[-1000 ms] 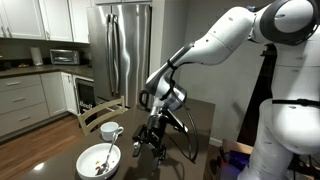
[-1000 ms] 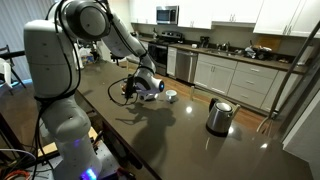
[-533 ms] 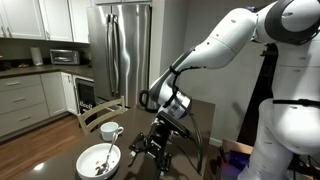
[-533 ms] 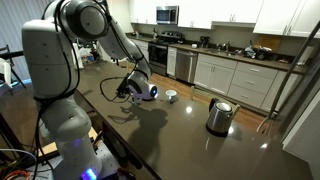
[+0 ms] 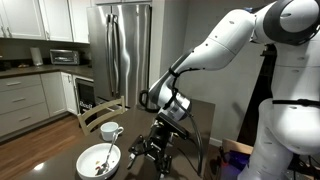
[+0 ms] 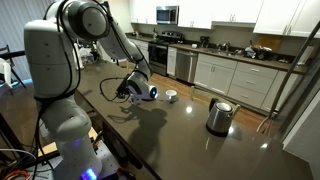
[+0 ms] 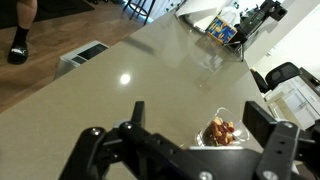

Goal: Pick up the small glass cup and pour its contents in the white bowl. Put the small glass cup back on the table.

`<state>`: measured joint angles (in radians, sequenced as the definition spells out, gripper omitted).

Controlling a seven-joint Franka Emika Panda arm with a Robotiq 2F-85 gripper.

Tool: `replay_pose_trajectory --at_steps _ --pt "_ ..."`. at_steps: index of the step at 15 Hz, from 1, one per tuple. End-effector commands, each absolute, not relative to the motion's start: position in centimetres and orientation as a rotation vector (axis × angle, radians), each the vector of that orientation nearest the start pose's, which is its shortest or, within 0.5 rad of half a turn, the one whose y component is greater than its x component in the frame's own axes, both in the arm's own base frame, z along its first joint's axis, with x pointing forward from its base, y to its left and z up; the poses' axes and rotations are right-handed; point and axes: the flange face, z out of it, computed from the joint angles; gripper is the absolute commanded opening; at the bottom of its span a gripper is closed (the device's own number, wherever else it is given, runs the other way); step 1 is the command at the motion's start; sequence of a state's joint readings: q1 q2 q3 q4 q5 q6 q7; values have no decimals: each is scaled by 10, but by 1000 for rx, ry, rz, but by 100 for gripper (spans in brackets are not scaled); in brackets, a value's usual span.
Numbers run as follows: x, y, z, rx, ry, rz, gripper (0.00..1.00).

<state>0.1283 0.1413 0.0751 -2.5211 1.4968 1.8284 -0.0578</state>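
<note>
In the wrist view the small glass cup [image 7: 222, 132] stands upright on the table [image 7: 100, 90], clear, with reddish-brown bits inside. My gripper [image 7: 198, 112] is open, its dark fingers [image 7: 262, 125] on either side of the cup, which is closer to the right finger; no touch shows. In both exterior views the gripper [image 5: 148, 150] [image 6: 127, 90] hangs low over the table and hides the cup. The white bowl [image 5: 100, 160] [image 6: 151, 92] sits beside it, with dark crumbs in it.
A pale mug [image 5: 111, 131] [image 6: 171, 96] stands just beyond the bowl. A steel kettle [image 6: 219, 116] sits farther along the table. A wooden chair [image 5: 98, 113] is at the table's edge. The robot's white base [image 6: 91, 167] stands close by.
The gripper came down toward the table and shifted slightly, and is still moving slowly. Its jaws stayed open.
</note>
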Motion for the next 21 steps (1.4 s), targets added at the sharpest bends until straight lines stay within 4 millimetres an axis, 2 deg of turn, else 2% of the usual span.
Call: replay_pose_trajectory --at_steps 1,7,11,13,15,19,21 --pt "403 183 209 -1596 837 881 100" --pt "375 226 172 -1361 947 1113 100" --pt "356 261 168 -1330 997 1172 100" --pt "357 278 171 -1343 990 1151 100" --pt "363 288 172 -1439 1087 1134 100" --pt "391 288 176 -1577 1274 1007 100" --pt "402 288 186 -1595 1318 972 100"
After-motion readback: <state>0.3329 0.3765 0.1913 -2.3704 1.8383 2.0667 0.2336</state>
